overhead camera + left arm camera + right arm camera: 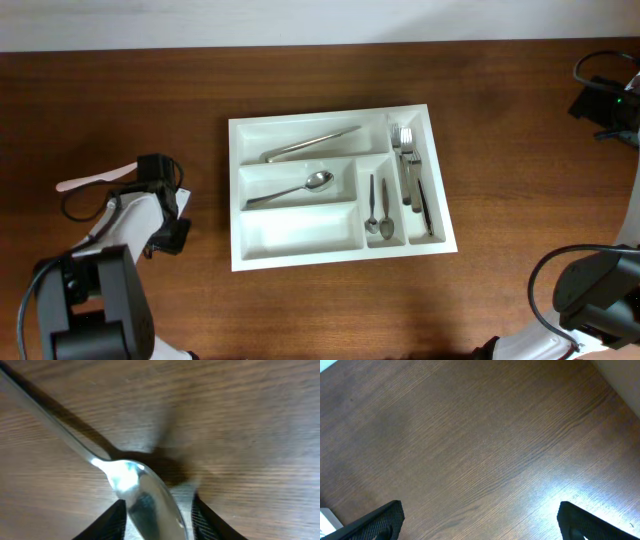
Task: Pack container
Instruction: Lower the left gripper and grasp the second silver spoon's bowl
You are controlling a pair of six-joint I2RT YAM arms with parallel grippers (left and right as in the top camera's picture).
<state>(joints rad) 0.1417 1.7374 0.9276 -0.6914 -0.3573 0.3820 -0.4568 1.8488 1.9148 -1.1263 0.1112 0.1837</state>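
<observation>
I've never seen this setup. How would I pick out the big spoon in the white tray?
Find the white cutlery tray in the middle of the wooden table. Of its three wide compartments, look in the middle one: the large spoon lies there alone, bowl toward the narrow slots. It is clearly longer than the two small spoons beside it.

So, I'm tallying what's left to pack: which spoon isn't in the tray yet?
The spoon at the left tool, left of the container; the large spoon and the small spoon lie inside its compartments.
</observation>
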